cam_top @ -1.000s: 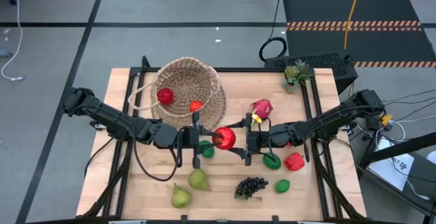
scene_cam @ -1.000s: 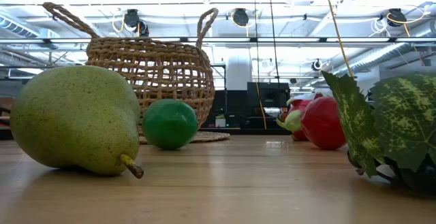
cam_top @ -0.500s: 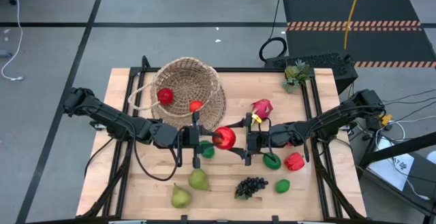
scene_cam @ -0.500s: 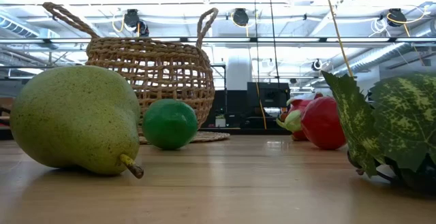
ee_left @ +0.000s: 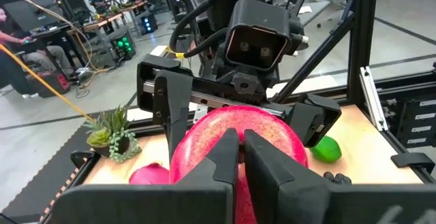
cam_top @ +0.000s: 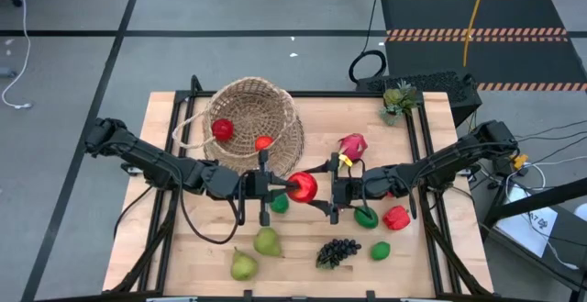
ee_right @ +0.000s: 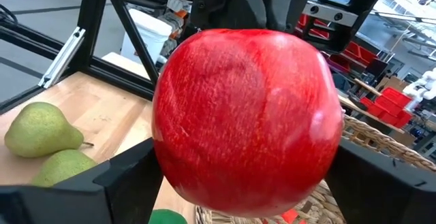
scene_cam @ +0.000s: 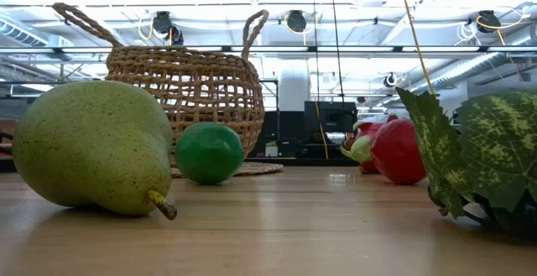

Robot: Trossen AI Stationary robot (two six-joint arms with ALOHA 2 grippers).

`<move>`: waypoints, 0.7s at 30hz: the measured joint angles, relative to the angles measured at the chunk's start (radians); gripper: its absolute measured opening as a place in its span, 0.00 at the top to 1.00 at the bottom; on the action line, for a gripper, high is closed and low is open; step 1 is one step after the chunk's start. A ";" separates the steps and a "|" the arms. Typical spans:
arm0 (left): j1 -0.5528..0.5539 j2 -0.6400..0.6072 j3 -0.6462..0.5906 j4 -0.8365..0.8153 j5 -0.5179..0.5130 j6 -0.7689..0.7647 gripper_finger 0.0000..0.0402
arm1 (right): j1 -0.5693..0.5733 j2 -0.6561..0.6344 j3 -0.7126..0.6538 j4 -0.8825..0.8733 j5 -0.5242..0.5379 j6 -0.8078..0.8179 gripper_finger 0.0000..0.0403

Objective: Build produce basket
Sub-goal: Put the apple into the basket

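Left gripper (cam_top: 278, 188) and right gripper (cam_top: 323, 190) meet head-on at mid-surface, both on the round glossy red apple (cam_top: 302, 186), which hangs between them above the light wooden surface (cam_top: 431, 265). Right gripper's fingers clamp the apple on two sides, as the right wrist view shows (ee_right: 248, 118). Left gripper's fingers (ee_left: 262, 166) lie nearly together over the apple's near face; whether they grip or merely touch it cannot be told.

Round light-tan woven wicker basket (cam_top: 275, 123) sits just beyond the left gripper, upright, mouth facing up, thin loop handle (cam_top: 186, 129) out on the left arm's side. Two small red fruits (cam_top: 222, 128) lie inside.

Loose on the surface: two yellow-green pears (cam_top: 243, 265) near the front edge, one stem toward the basket, the other away from it; dark grape bunch (cam_top: 337, 251); green limes (cam_top: 380, 250); red pepper (cam_top: 396, 217); pink dragon fruit (cam_top: 351, 144).
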 joint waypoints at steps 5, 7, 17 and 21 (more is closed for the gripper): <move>0.000 0.000 0.000 0.000 0.004 0.002 0.98 | 0.006 0.000 0.000 0.004 0.001 0.004 0.08; 0.000 0.000 0.000 0.000 0.006 0.002 0.97 | 0.012 0.000 0.000 0.008 0.002 0.005 0.04; 0.001 -0.001 0.000 -0.003 0.018 -0.004 0.98 | 0.014 0.000 0.000 0.012 0.000 0.045 0.01; -0.009 -0.028 0.000 -0.014 0.025 -0.011 0.99 | 0.019 0.000 0.000 0.013 -0.001 0.055 0.01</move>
